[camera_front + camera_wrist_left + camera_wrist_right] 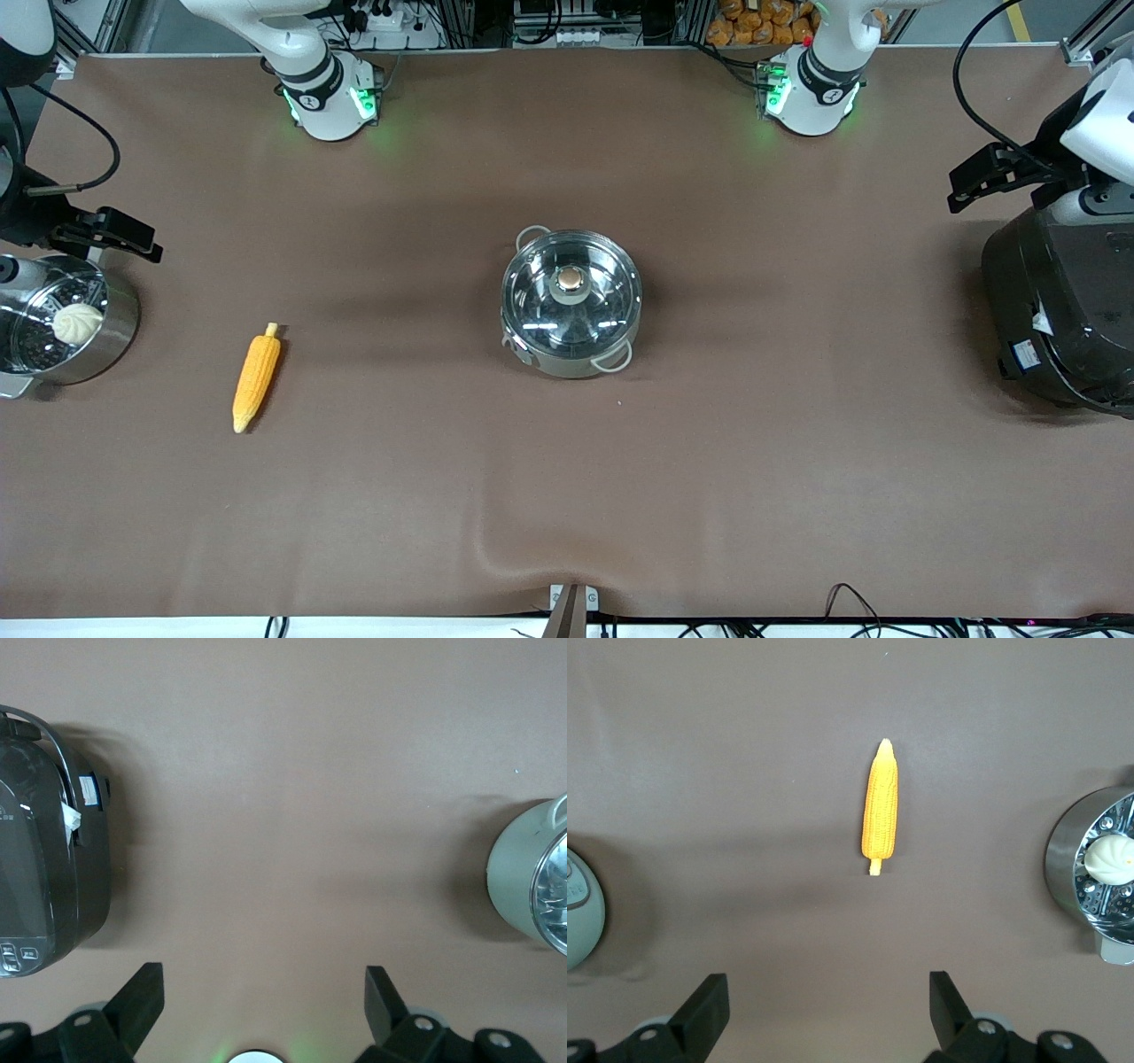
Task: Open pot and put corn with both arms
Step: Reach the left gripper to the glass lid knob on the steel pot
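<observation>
The steel pot (571,306) stands at the table's middle with its glass lid and tan knob (570,280) on it. Its edge also shows in the left wrist view (532,873) and in the right wrist view (580,904). The corn (256,377) lies flat on the cloth toward the right arm's end, its pale stub pointing toward the robots; it also shows in the right wrist view (881,806). My right gripper (828,992) (111,235) is open and empty, up over the table beside the steamer pot. My left gripper (263,992) is open and empty, up beside the rice cooker (988,173).
A steel steamer pot (115,341) with a white bun (77,322) stands at the right arm's end. A big black rice cooker (1059,310) stands at the left arm's end. The brown cloth has a ridge at the front edge (496,549).
</observation>
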`<state>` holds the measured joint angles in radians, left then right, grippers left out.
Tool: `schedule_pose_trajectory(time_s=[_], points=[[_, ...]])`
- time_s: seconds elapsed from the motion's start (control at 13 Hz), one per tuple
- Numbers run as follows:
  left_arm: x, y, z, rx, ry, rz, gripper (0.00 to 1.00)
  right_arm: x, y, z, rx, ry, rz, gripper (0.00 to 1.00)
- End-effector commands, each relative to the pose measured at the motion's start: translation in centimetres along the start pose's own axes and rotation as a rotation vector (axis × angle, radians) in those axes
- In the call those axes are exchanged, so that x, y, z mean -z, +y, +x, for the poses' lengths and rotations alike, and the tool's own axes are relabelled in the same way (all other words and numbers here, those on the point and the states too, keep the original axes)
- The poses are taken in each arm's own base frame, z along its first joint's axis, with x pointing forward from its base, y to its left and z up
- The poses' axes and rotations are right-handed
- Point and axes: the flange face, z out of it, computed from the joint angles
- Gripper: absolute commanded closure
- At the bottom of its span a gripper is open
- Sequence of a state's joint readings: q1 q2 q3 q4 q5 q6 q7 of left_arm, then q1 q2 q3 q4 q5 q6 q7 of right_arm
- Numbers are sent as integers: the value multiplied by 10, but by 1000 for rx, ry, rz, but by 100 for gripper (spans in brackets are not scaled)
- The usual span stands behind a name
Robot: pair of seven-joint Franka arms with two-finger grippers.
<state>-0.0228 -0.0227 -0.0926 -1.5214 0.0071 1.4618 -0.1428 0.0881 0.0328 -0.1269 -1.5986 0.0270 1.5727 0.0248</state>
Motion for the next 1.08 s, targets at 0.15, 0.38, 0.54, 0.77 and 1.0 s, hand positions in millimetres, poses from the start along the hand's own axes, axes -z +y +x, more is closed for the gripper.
schedule_pose_trajectory(time_s=[0.15,0.38,0.54,0.77,1.0], points=[[-2,13,8,-32,1,-14,0,2,3,-1,-7,5,5,0],[-16,59,27,-91,-13,-50,0,2,3,-1,-5,5,5,0],[-41,134,31,37,-22,-101,0,-2,3,-1,-1,-3,5,0],[-94,289,6,262,0,-123,0,-18,6,2,-10,-15,4,0],[-149,388,-14,349,16,-69,0,-51,15,20,-22,16,1,0]])
